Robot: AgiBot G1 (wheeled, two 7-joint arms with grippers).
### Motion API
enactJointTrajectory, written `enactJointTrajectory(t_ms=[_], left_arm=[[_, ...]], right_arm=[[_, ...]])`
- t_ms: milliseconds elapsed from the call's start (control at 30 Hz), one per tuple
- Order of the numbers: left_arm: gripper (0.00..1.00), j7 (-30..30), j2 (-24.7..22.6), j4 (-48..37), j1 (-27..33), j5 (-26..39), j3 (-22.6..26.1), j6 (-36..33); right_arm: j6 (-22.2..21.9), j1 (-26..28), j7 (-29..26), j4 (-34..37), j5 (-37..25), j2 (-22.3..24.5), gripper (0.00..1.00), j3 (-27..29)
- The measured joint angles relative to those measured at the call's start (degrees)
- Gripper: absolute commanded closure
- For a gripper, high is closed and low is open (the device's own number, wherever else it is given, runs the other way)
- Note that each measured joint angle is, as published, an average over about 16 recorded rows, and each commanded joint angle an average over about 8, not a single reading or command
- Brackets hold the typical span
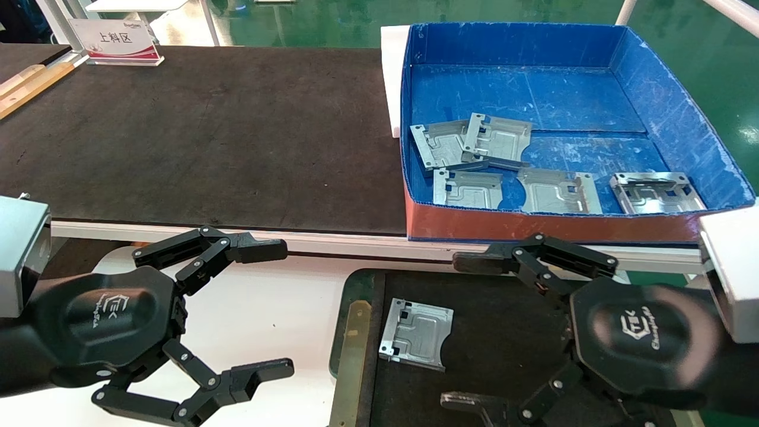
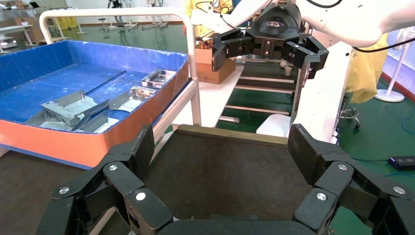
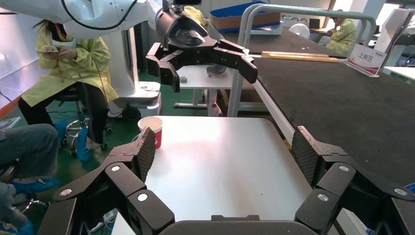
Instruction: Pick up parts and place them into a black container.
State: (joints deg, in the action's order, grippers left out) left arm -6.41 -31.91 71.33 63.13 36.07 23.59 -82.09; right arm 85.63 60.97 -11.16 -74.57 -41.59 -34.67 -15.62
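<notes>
One silver-grey part lies flat on the matte floor of the black container at the near centre. Several more parts lie in the blue box at the back right; they also show in the left wrist view. My right gripper is open and empty above the container, to the right of the part. My left gripper is open and empty over the white table, left of the container. The left wrist view looks across the container floor between the open left gripper.
A long black mat covers the far bench, with a white sign at its back left. The low white table carries a red paper cup. A seated person in yellow is beyond it.
</notes>
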Motion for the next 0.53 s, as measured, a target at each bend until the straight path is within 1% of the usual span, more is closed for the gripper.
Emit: enactJointTrajectory(t_ms=[533], left_arm=[[0.00, 0.00, 0.00, 0.00, 0.00, 0.00, 0.00, 0.00]], right_arm=[[-0.05, 0.16, 0.16, 0.33, 0.02, -0.10, 0.00, -0.10]])
